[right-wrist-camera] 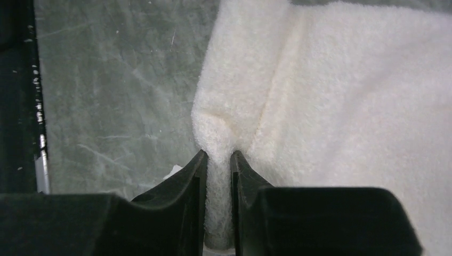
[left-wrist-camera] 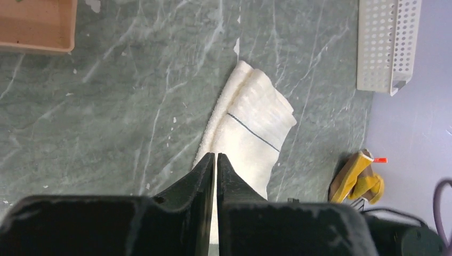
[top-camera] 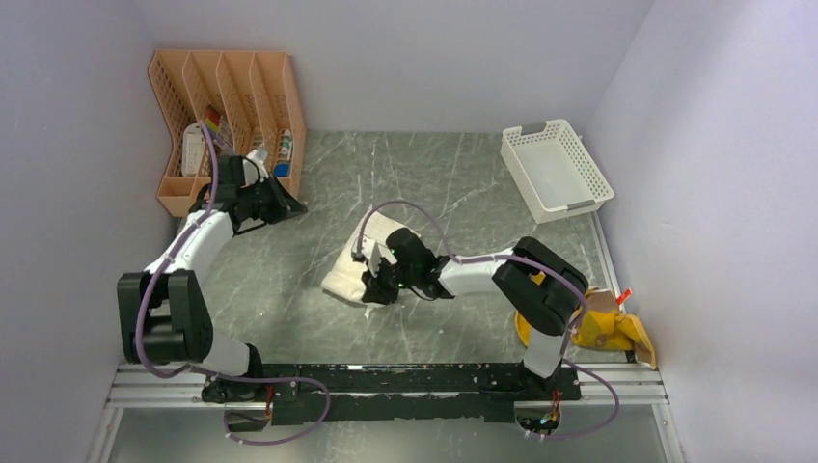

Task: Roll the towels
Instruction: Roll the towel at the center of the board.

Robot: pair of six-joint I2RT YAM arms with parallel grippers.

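The white towel (top-camera: 345, 278) lies in the middle of the bench (top-camera: 289, 289), not rolled yet, the right fingers (right-wrist-camera: 193, 181) pinch its edge, the left fingers (left-wrist-camera: 203, 173) are nearly together and empty, and the yellow towel (top-camera: 600, 330) waits too

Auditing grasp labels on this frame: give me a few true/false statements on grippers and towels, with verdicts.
1. The right gripper pinches a fold of the cream towel. True.
2. The left gripper holds the cream towel. False: it holds nothing, with its jaws nearly together, up near the organizer.
3. The yellow towel lies in the basket. False: it lies on the table beside the right arm's base.
4. The organizer stands in the far left corner. True.
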